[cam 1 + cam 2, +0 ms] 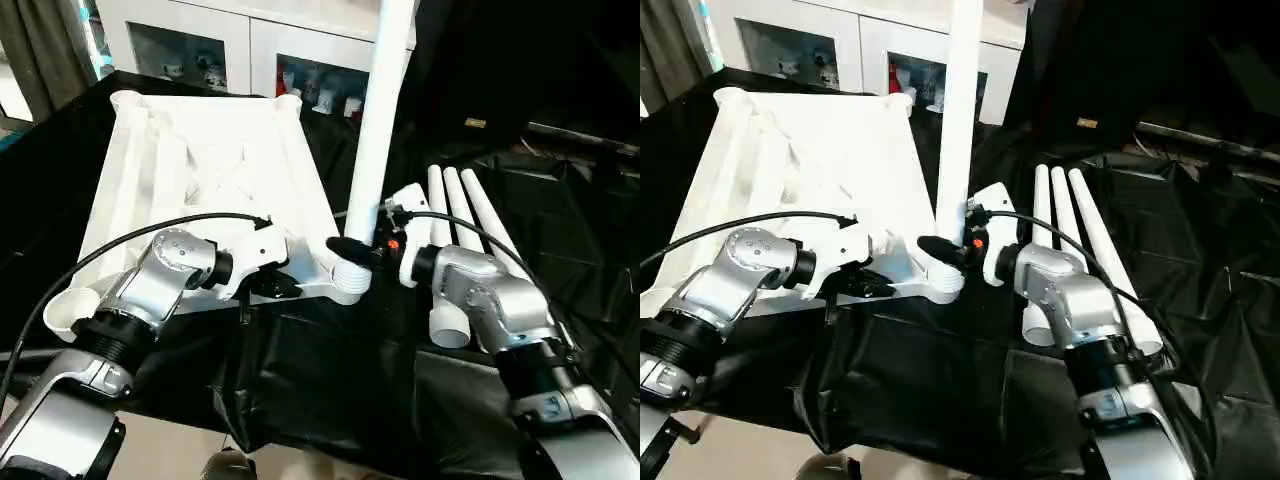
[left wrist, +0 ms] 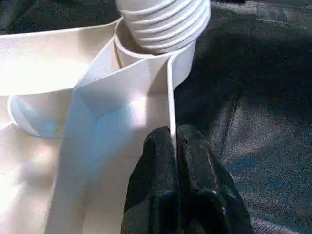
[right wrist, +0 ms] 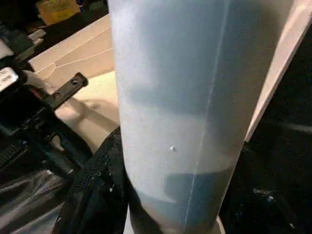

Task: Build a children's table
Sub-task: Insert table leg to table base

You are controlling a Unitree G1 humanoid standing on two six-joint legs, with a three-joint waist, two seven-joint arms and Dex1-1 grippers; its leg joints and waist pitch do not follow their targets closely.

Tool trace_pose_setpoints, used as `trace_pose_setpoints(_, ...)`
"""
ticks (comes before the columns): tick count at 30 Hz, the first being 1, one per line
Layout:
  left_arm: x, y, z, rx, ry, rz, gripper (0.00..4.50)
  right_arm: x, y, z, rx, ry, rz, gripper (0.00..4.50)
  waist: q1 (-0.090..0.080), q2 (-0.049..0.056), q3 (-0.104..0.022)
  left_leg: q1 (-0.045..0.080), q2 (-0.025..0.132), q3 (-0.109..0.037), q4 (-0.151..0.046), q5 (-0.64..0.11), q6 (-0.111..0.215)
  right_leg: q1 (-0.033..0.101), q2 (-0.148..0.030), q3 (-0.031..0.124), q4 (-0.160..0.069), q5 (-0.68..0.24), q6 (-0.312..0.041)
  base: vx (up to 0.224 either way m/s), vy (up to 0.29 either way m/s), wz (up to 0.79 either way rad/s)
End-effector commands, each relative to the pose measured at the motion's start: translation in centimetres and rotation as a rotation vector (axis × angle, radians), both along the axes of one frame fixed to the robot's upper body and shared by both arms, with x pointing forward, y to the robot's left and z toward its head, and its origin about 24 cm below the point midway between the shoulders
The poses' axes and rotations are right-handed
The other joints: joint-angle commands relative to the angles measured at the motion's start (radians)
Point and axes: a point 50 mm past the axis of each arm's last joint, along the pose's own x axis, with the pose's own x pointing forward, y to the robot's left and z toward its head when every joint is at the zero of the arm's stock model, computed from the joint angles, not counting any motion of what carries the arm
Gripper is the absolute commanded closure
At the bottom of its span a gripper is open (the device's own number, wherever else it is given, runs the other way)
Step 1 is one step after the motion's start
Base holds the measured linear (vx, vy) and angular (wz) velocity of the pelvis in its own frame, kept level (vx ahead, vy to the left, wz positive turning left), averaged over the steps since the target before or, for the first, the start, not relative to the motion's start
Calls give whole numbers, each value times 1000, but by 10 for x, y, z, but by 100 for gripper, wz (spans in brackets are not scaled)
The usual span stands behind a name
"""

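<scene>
The children's table top (image 1: 210, 170) lies upside down on black cloth, ribbed side up. One white leg (image 1: 380, 120) stands upright in the near right corner socket (image 1: 350, 282). Its threaded end (image 2: 163, 19) sits in that socket (image 2: 180, 68). My right gripper (image 1: 365, 250) is shut around this leg just above the socket, and the leg (image 3: 180, 97) stands close before the right wrist camera. My left gripper (image 2: 174, 141) is shut on the thin side wall of the table top (image 2: 122, 87), just beside the socket. Three more legs (image 1: 465, 220) lie side by side to the right.
A white cabinet (image 1: 250, 40) with glass doors stands behind the table top. Black cloth (image 1: 330, 370) covers the work surface and hangs over its near edge. A black cable (image 1: 120, 245) loops over my left forearm.
</scene>
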Motion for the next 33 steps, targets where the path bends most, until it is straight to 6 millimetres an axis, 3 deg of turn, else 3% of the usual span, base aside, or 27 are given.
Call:
trace_pose_setpoints(1, -3, -6, -8, 60, 20, -41, 450, 5, 0, 0, -2, -2, -18, 261, -8, 17, -75, 27, 64, -25, -77, -199, -62, 25, -100, 52, -81, -163, -192, 0, 0, 0)
trace_pose_setpoints(7, -4, -6, -8, 61, 20, -49, 450, 7, 2, -6, -8, 9, -16, 261, -11, 18, -74, 28, 64, -25, -77, -220, -66, 24, -103, 53, -84, -188, -191, 0, 0, 0)
trace_pose_setpoints(8, -4, -5, -8, 62, 20, -51, 450, 8, 2, -7, -6, 14, -19, 261, -10, 22, -74, 29, 64, -26, -78, -223, -68, 24, -103, 53, -84, -189, -192, 0, 0, 0)
trace_pose_setpoints(11, -4, -5, -8, 62, 21, -53, 450, 8, 0, -10, 9, 30, -26, 261, -11, 19, -73, 29, 65, -26, -79, -237, -69, 24, -103, 53, -86, -202, -190, 0, 0, 0)
trace_pose_setpoints(12, -4, -5, -8, 62, 20, -53, 450, 7, 0, -12, 15, 36, -28, 261, -12, 25, -74, 30, 65, -27, -79, -244, -71, 23, -101, 54, -86, -197, -191, 0, 0, 0)
trace_pose_setpoints(14, -5, -4, -7, 61, 20, -53, 450, 5, -2, -14, 41, 49, -32, 261, -12, 23, -74, 30, 65, -27, -80, -245, -71, 24, -100, 53, -85, -191, -194, 0, 0, 0)
trace_pose_setpoints(15, -5, -4, -7, 60, 20, -53, 450, 4, -4, -16, 59, 59, -39, 261, -12, 28, -75, 29, 65, -28, -80, -246, -75, 25, -99, 53, -83, -166, -199, 0, 0, 0)
trace_pose_setpoints(16, -5, -4, -7, 60, 21, -53, 450, 3, -6, -17, 76, 67, -45, 261, -9, 41, -76, 30, 65, -29, -80, -248, -77, 25, -101, 53, -81, -157, -203, 0, 0, 0)
trace_pose_setpoints(18, -5, -4, -7, 60, 21, -54, 450, 2, -7, -18, 86, 72, -49, 261, -10, 35, -77, 32, 65, -28, -80, -256, -77, 26, -100, 53, -83, -146, -209, 0, 0, 0)
trace_pose_setpoints(19, -5, -3, -7, 60, 20, -54, 450, 0, -11, -22, 115, 88, -74, 261, -5, 62, -78, 33, 64, -31, -80, -261, -83, 25, -102, 53, -78, -137, -216, 0, 0, 0)
trace_pose_setpoints(20, -4, -3, -6, 59, 20, -54, 450, -3, -14, -25, 134, 100, -88, 261, -9, 50, -77, 33, 65, -28, -81, -269, -82, 25, -99, 53, -84, -130, -215, 0, 0, 0)
trace_pose_setpoints(21, -4, -3, -6, 59, 20, -54, 450, -3, -14, -25, 134, 100, -88, 261, -6, 45, -76, 33, 65, -30, -82, -278, -80, 26, -99, 52, -83, -129, -221, 0, 0, 0)
trace_pose_setpoints(23, -2, -3, -3, 57, 18, -55, 450, -10, -20, -36, 165, 116, -122, 261, -5, 60, -78, 31, 64, -31, -81, -280, -78, 28, -101, 52, -81, -124, -225, 0, 0, 0)
trace_pose_setpoints(24, -2, -3, -3, 57, 17, -55, 450, -11, -21, -39, 171, 119, -130, 261, -5, 57, -77, 30, 63, -30, -81, -286, -72, 29, -101, 53, -85, -128, -223, 0, 0, 0)
trace_pose_setpoints(25, -1, -3, -2, 57, 17, -55, 450, -12, -22, -41, 175, 121, -136, 261, -2, 69, -78, 30, 63, -33, -81, -288, -73, 30, -103, 53, -83, -132, -224, 0, 0, 0)
trace_pose_setpoints(27, 0, -3, -2, 60, 16, -55, 450, -17, -23, -48, 181, 121, -148, 261, -3, 66, -80, 27, 62, -31, -80, -276, -62, 33, -102, 54, -85, -126, -228, 0, 0, 0)
trace_pose_setpoints(28, 1, -3, -1, 63, 14, -55, 450, -21, -25, -53, 180, 112, -164, 261, -1, 78, -80, 26, 60, -32, -80, -270, -57, 33, -101, 53, -86, -138, -225, 0, 0, 0)
trace_pose_setpoints(29, 1, -2, -1, 65, 13, -55, 450, -22, -26, -55, 180, 108, -173, 261, -3, 75, -79, 28, 61, -30, -81, -277, -55, 30, -100, 53, -90, -149, -221, 0, 0, 0)
trace_pose_setpoints(32, 2, -2, 0, 70, 12, -54, 450, -24, -29, -59, 173, 82, -195, 261, -2, 86, -79, 30, 62, -34, -82, -308, -57, 29, -102, 53, -94, -202, -214, 0, 0, 0)
trace_pose_setpoints(33, 3, -1, 0, 73, 10, -53, 450, -27, -30, -60, 161, 50, -198, 261, -4, 84, -79, 30, 62, -34, -83, -322, -58, 28, -102, 54, -96, -219, -211, 0, 0, 0)
